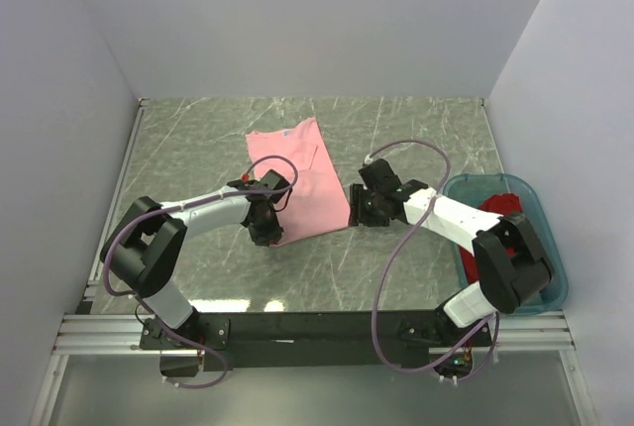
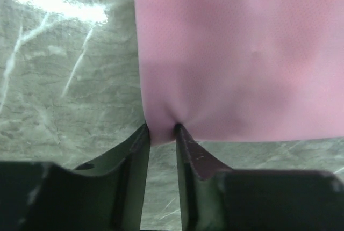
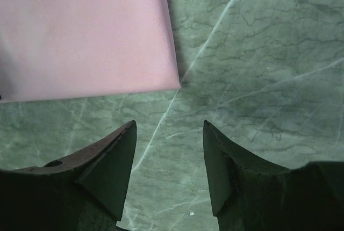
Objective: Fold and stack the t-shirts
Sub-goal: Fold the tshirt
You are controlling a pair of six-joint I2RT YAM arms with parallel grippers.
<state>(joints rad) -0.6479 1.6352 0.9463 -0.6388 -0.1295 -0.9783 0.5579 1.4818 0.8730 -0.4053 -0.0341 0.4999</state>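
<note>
The pink shirt (image 1: pixel 300 183) lies flat on the bench (image 1: pixel 198 149) as a long panel. Its long axis runs from the neck end at the far side to the hem at the near side, leaning slightly right as it comes nearer. The hem is the edge facing both arms.

The left claw (image 1: pixel 267 233) sits at the hem's left corner. In the left wrist view the left claw (image 2: pixel 161 131) is pinched almost closed on that corner, with cloth puckering between the fingers (image 2: pixel 137 150); the rest of the shirt (image 2: pixel 242 53) spreads ahead of it and to its right.

The right claw (image 1: pixel 357 208) is just beside the hem's right corner and holds nothing. In its own wrist view the right claw (image 3: pixel 169 129) gapes wide over bare bench, and the shirt (image 3: pixel 80 32) lies ahead and to its left, its corner a little beyond the left finger (image 3: pixel 115 161) and apart from it.

So 1 corner is held and 1 is not. My judgement is that the next move depends on the right claw going down and slightly left to reach its corner, so that both ends of the hem can be carried along the long axis.

The red shirt (image 1: pixel 503 206) sits bunched in the tub (image 1: pixel 555 267), well off to the right claw's right, not yet folded.
</note>
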